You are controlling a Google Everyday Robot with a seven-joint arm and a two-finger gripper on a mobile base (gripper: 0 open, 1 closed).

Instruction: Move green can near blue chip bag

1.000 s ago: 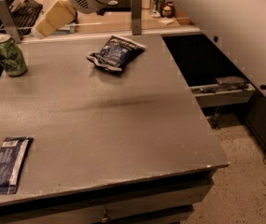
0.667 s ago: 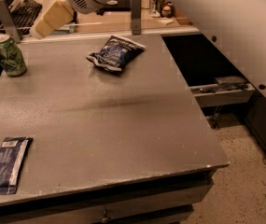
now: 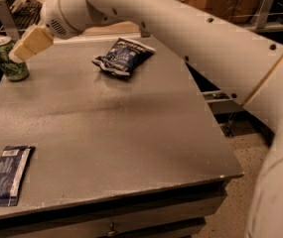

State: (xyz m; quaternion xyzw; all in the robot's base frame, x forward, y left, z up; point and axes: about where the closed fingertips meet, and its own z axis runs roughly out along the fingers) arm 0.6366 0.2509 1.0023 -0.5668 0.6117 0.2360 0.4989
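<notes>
Well below the gripper point(image 3: 22, 51) and slightly to its left, at the near-left corner of the grey table point(image 3: 131, 143), lies one flat blue wrapper point(image 3: 7, 175), which is no part of this job. Just below and left of the gripper stands the green can point(image 3: 11, 61), upright with its long axis vertical and its silver top up, close to the table's far-left edge. The gripper's beige tip overlaps the can's upper right side in this view, so it may be touching the can or only hanging in front of it. I cannot tell which, but the gripper is released. To the gripper's right, roughly level with it and well apart, lies the blue chip bag point(image 3: 123, 57), puffy and skewed on the table. The single white arm point(image 3: 190, 38) runs off rightward beyond the bag. Counted, there is one can, one chip bag, one wrapper and one gripper. The coming move likely turns on settling down-left around the can, then carrying it rightward.
</notes>
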